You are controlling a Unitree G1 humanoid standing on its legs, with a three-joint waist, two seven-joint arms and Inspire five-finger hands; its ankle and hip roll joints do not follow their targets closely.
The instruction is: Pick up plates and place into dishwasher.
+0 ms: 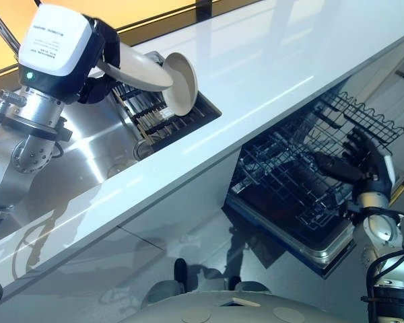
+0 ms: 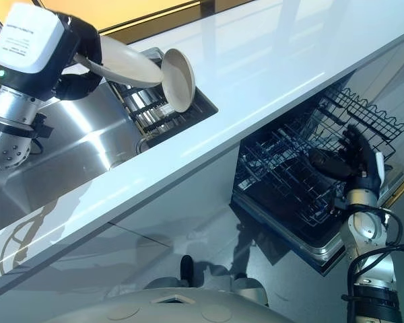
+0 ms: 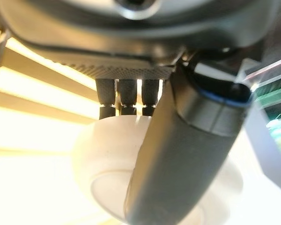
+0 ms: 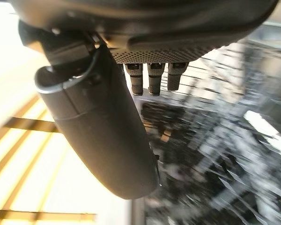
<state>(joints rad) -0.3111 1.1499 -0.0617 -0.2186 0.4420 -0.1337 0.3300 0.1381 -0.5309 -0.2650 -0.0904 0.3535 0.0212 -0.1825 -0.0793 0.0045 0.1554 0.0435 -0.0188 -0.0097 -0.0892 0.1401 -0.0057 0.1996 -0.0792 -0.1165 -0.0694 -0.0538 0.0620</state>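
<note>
while left robot hand (image 1: pixel 97 57) grips plate (image 1: pixel 182 83) above sink (image 1: pixel 87 151), right robot hand (image 1: pixel 360 158) relaxed over dishwasher rack (image 1: pixel 289 182).

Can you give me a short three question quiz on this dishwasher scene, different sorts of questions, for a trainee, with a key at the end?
1. True or false: the left hand is holding a white plate above the sink.
2. Where is the right hand? A) on the countertop B) over the open dishwasher rack C) inside the sink
3. Fill in: a second plate stands on edge in the dark drying ____ beside the sink.

Key: 1 true. 2 B. 3 rack.
</note>
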